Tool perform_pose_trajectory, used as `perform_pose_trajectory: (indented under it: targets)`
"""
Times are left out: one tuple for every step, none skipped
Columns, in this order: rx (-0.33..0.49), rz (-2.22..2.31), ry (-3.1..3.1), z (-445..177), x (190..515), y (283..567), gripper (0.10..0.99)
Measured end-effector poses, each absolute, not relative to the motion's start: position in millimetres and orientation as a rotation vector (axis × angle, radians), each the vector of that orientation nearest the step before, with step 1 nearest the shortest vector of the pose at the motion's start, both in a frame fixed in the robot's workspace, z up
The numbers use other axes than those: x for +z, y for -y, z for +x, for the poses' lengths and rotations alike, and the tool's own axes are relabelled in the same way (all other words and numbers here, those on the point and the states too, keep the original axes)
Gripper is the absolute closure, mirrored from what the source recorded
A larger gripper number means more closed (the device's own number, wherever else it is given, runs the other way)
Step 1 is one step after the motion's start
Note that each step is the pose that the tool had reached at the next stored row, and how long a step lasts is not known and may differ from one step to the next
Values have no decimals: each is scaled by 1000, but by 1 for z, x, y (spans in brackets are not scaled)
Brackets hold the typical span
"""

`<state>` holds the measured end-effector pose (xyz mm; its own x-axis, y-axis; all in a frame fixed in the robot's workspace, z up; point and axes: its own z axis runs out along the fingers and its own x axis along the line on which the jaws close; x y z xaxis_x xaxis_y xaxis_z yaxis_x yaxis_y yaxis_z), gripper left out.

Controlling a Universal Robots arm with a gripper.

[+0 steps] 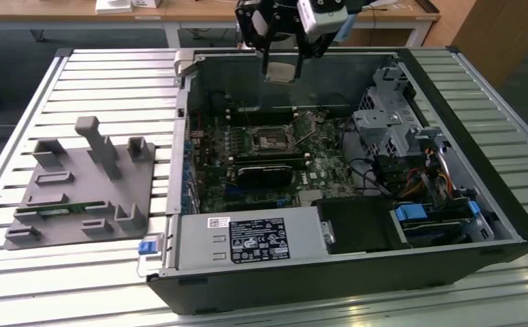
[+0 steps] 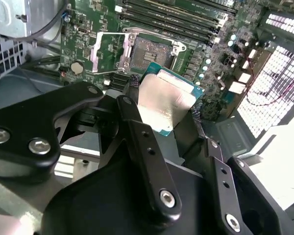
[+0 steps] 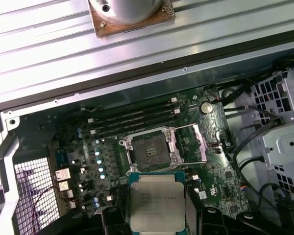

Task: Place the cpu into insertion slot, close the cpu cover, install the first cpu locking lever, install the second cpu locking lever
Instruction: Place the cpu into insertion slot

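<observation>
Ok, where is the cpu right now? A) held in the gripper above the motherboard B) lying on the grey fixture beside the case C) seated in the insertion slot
A: the gripper is shut on the cpu, and the insertion slot stands empty.

Wooden desk (image 1: 200, 12) at 12 o'clock. Brown cupboard (image 1: 500, 34) at 2 o'clock. Grey floor (image 1: 109, 37) at 11 o'clock.

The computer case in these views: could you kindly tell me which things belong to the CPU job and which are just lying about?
Job in hand: tool, shut on the cpu; insertion slot, empty; cpu cover, open.
Lying about: grey fixture block; black card; power supply; memory slots.
</observation>
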<state>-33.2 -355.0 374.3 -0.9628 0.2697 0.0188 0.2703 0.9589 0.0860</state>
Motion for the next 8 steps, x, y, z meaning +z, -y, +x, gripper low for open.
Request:
perform_pose_trajectory:
  targets:
    - [-138, -439, 3101, -33, 374, 355, 553]
    - [-138, -452, 3100, -33, 374, 355, 553]
    - [-138, -466, 3098, -33, 374, 355, 553]
    - [-137, -481, 3096, -33, 374, 355, 553]
    - [-137, -496, 3094, -34, 374, 355, 553]
    - [-137, -511, 3092, -34, 374, 355, 553]
    - [-137, -524, 3090, -34, 374, 355, 553]
    - [-137, -537, 3089, -34, 374, 355, 553]
